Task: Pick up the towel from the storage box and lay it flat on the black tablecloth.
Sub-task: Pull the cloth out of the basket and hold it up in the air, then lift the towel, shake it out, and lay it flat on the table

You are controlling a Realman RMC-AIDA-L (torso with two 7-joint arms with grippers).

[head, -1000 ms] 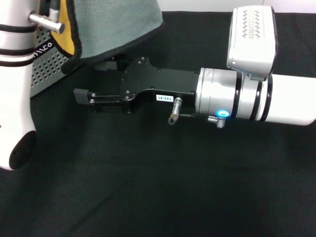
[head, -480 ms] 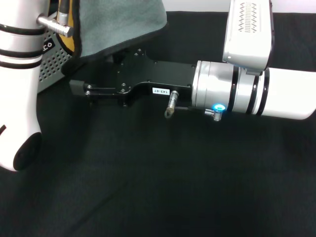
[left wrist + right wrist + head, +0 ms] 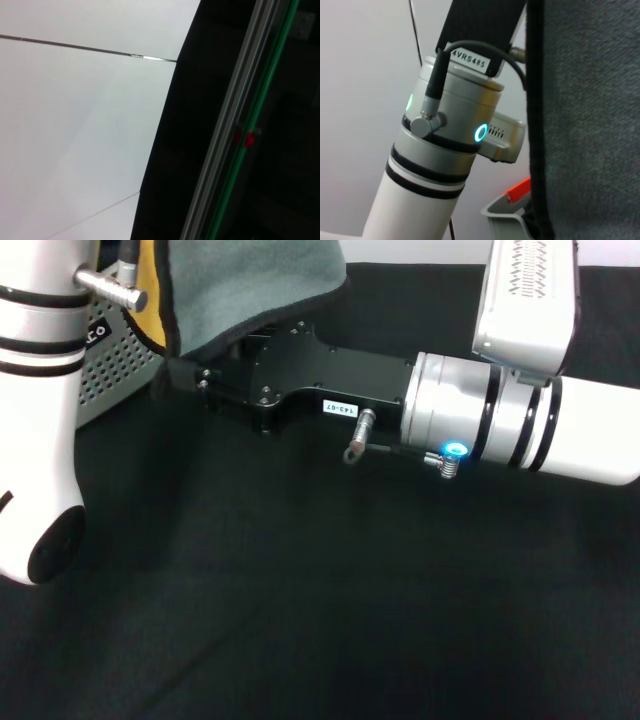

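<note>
My right end effector (image 3: 200,380) reaches in from three o'clock toward nine o'clock, well above the black tablecloth (image 3: 320,620), and its tip sits under the hanging edge of the towel (image 3: 250,285); the fingers are hidden there, so I cannot tell how far open they are or whether they have hold of the cloth. The towel hangs at the twelve o'clock side of the head view, grey face toward me, with a yellow-orange strip and black trim along its nine o'clock edge. Behind it, at about ten o'clock, the storage box (image 3: 115,375) shows its grey perforated wall. My left arm (image 3: 35,410) stands upright at nine o'clock, rising out of the top of the view, so its end effector is not seen. In the right wrist view the towel's grey fluff and black trim fill one side, close beside my left wrist
</note>
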